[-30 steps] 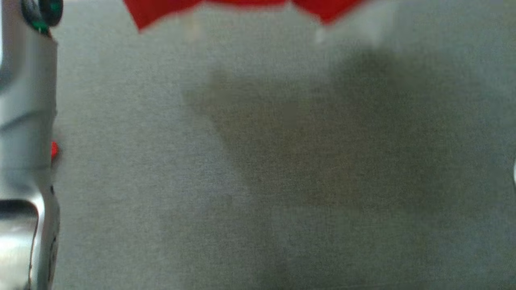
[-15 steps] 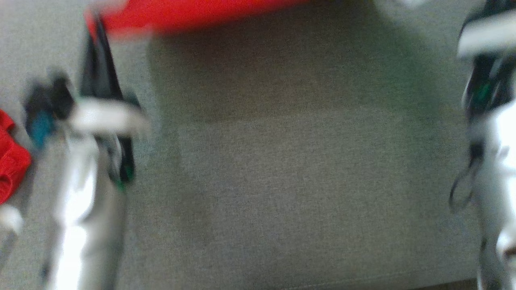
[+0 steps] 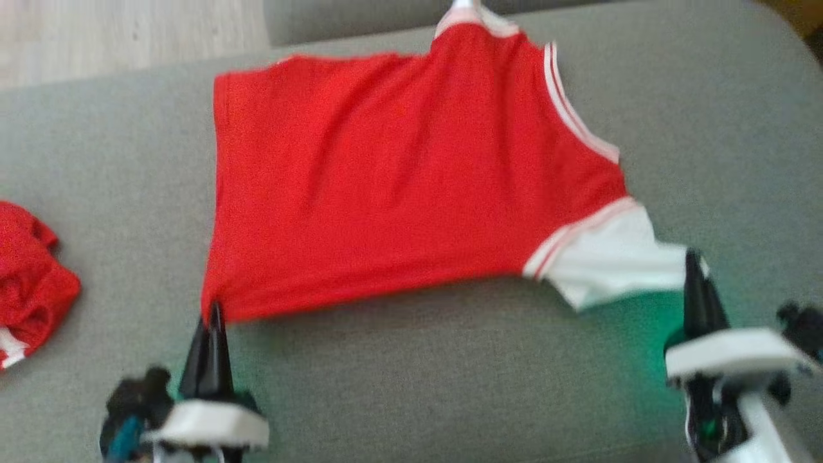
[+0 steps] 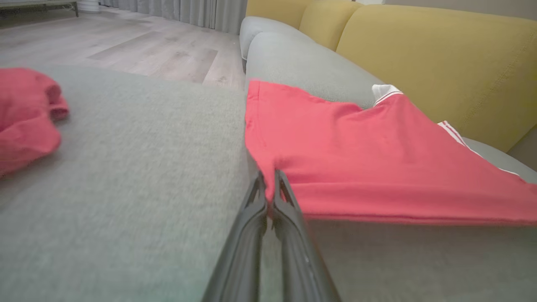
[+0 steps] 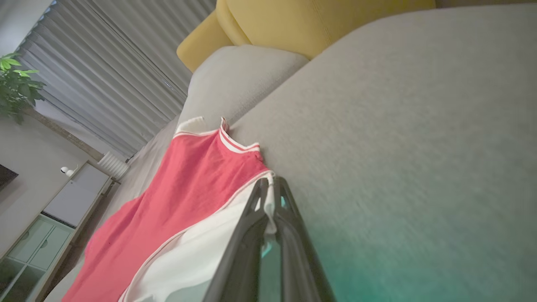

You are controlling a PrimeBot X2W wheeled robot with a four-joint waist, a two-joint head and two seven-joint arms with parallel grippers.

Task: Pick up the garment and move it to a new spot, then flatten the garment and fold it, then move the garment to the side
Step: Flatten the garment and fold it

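Observation:
The garment is a red shirt with white sleeves and white stripes, stretched out over the grey sofa seat. My left gripper is shut on its near left hem corner, which the left wrist view shows pinched between the fingers at the garment edge by the gripper. My right gripper is shut on the white sleeve at the near right. In the right wrist view the white cloth of the garment runs into the closed gripper.
A second red garment lies crumpled at the seat's left, also seen as a red bundle. Yellow back cushions rise behind the seat. Wooden floor lies beyond the far left edge.
The head camera has swung, so the whole garment and both grippers now show. The garment hangs spread between the two shut grippers.

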